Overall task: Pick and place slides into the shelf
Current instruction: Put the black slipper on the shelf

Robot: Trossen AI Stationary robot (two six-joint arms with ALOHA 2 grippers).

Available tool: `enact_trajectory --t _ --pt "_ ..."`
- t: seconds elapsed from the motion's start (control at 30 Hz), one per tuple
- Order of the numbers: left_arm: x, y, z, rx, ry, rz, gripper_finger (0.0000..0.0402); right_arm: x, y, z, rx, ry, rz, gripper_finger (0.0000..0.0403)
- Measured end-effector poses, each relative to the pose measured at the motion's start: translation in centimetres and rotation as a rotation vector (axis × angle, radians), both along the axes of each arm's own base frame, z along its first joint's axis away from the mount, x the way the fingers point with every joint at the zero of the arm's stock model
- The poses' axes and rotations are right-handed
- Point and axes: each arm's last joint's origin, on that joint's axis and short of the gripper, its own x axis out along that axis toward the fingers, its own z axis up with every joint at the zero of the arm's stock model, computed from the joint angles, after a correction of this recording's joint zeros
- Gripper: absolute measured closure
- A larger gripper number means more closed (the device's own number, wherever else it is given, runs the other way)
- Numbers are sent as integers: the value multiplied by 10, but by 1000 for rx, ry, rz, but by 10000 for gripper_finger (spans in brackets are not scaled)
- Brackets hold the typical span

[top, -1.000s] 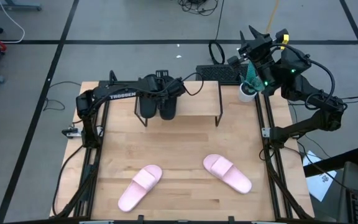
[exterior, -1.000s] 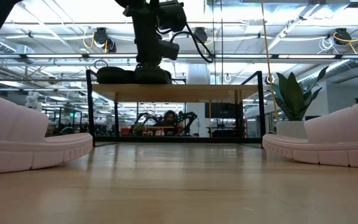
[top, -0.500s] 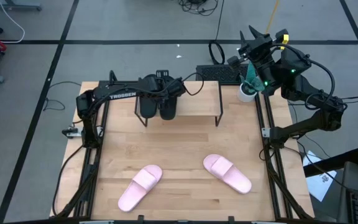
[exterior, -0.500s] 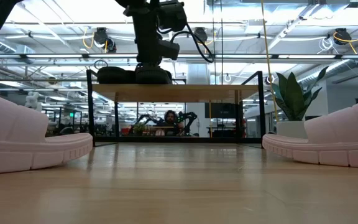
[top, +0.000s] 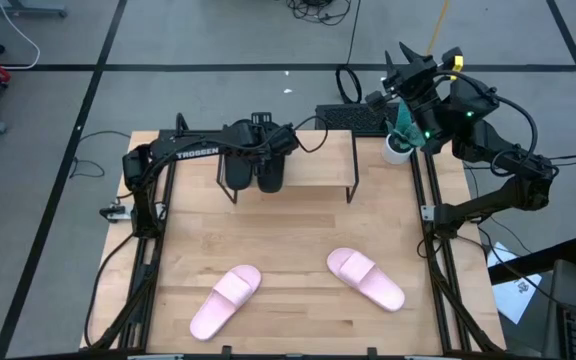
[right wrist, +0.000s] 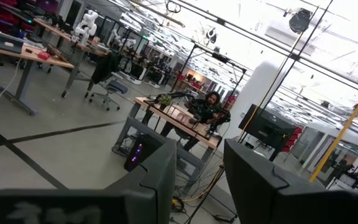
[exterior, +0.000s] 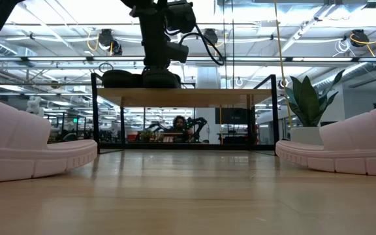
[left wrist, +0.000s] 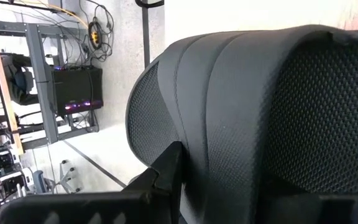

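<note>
Nothing moved | left hand over black slides on shelf, grip hidden | right hand parted, empty

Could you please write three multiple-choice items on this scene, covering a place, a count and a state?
1. Where are the two matte black slide sandals?
A. on the wooden-topped black-legged shelf
B. on the tabletop
C. on the floor

2. How many pale pink slide sandals lie on the big wooden tabletop?
A. one
B. two
C. four

3. How is the right pincer?
A. shut on a sandal
B. holding a plant
C. open and empty

Answers:
1 A, the high view shows them on the plank.
2 B, both lie near the front edge.
3 C, its wrist view shows parted fingers with only the room between.
</note>
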Motion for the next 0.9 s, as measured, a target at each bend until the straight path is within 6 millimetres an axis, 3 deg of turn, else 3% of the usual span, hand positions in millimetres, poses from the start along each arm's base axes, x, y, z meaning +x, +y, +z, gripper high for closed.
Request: enact_trajectory --t 0.9 --pt "-1 3 0 -11 -22 28 315 0 0 0 0 0 0 277"
